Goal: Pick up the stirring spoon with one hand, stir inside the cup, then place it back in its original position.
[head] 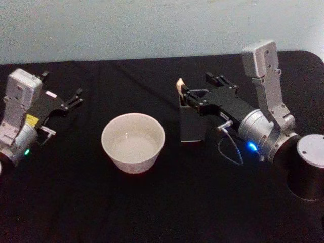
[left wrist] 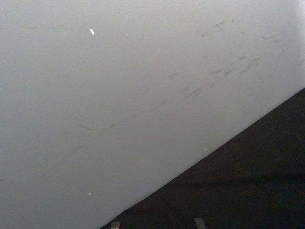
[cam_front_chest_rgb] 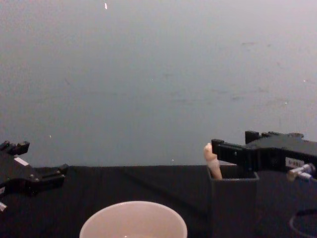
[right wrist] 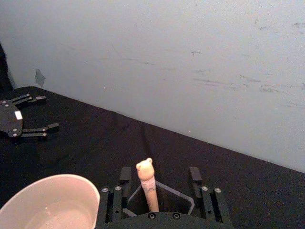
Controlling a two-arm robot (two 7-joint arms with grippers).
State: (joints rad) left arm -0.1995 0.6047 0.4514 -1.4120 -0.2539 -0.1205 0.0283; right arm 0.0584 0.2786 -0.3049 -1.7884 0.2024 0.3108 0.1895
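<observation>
The stirring spoon [head: 178, 87] stands in the dark grey square holder [head: 192, 124], its beige handle [right wrist: 147, 183] sticking up above the rim [right wrist: 183, 196]. My right gripper [right wrist: 160, 170] is open at the holder's top, one finger [right wrist: 125, 174] on each side of the handle with a gap to each. From the chest, the handle [cam_front_chest_rgb: 213, 161] leans at the holder's [cam_front_chest_rgb: 233, 198] left corner, right gripper [cam_front_chest_rgb: 231, 140] level with it. The cream cup [head: 133, 143] sits left of the holder. My left gripper [head: 63, 83] rests open at the far left.
A black cloth covers the table [head: 152, 212], ending at a pale wall [head: 152, 25] behind. A dark cylinder with a grey top [head: 309, 167] stands at the right edge. A thin cable [head: 230, 152] loops beside the right wrist.
</observation>
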